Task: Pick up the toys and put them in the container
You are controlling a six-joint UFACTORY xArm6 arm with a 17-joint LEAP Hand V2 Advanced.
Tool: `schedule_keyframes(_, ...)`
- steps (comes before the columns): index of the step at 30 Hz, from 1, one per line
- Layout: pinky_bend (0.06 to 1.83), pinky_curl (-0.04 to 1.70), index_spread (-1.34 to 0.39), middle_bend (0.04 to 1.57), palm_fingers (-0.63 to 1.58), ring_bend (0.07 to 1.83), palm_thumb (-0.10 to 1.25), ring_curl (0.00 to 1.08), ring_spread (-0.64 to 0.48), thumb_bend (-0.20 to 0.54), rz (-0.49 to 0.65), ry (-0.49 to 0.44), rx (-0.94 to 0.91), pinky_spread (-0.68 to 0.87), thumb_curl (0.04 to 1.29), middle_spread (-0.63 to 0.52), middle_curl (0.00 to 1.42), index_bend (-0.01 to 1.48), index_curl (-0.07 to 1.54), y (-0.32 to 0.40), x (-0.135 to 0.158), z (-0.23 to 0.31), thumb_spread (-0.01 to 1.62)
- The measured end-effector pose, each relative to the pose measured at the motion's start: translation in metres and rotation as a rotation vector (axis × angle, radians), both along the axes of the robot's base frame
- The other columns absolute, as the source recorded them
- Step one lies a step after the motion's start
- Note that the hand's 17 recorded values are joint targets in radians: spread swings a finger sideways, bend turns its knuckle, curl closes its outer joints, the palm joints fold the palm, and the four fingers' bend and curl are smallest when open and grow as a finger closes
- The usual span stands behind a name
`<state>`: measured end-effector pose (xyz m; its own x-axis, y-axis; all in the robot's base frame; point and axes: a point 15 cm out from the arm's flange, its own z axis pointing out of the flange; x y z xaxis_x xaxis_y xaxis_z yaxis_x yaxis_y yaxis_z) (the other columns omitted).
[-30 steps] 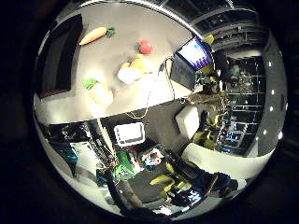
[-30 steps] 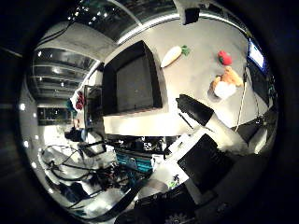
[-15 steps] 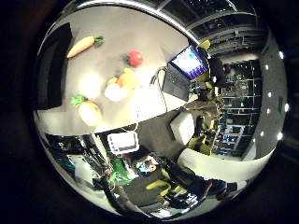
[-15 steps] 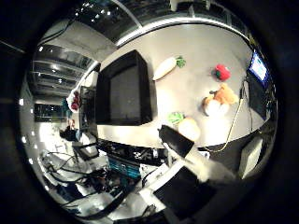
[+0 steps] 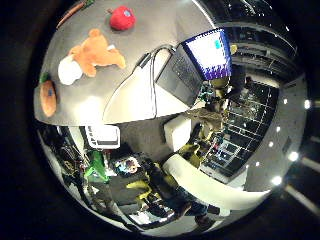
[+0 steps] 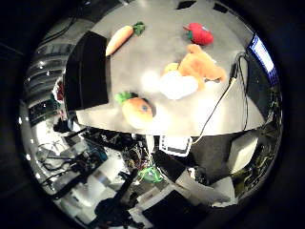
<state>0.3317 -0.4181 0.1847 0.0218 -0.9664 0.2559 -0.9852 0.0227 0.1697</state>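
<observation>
Several plush toys lie on the grey table (image 6: 157,50). A long orange carrot (image 6: 119,39) rests beside the black container (image 6: 86,71), a flat dark tray at the table's side. A red fruit plush (image 6: 200,34) sits further in. An orange bear (image 6: 202,64) lies against a white plush (image 6: 178,86) near the middle. A round orange plush with green leaves (image 6: 137,109) sits close to the table's edge. My hand hangs over this edge of the table, some way above the toys; nothing is held against the palm.
An open laptop (image 5: 192,65) with a lit screen stands on the table beyond the bear. A white crate (image 5: 102,137) and mixed clutter sit on the floor below the table's edge. Chairs and desks fill the room behind.
The whole picture has shifted and the toys look larger: the palm has come closer to the table and turned toward the bear and the round orange plush. The toys lie as before.
</observation>
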Motion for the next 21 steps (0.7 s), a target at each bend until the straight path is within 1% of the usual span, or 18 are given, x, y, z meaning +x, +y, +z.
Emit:
schedule_keyframes(8, 0.48, 0.33, -0.40, 0.17, -0.07, 0.31, 0.64, 0.26, 0.19, -0.023, 0.024, -0.011, 0.013, 0.38, 0.31, 0.10, 0.27, 0.13, 0.18, -0.010, 0.011, -0.049, 0.94)
schedule_keyframes(15, 0.49, 0.33, -0.40, 0.17, -0.07, 0.32, 0.69, 0.26, 0.19, -0.024, 0.045, 0.008, 0.040, 0.38, 0.32, 0.09, 0.26, 0.13, 0.17, 0.000, 0.019, -0.077, 0.94)
schedule_keyframes(21, 0.51, 0.33, -0.40, 0.18, -0.06, 0.33, 0.76, 0.27, 0.19, -0.021, 0.069, 0.022, 0.062, 0.39, 0.34, 0.08, 0.27, 0.13, 0.17, 0.010, 0.028, -0.102, 0.93)
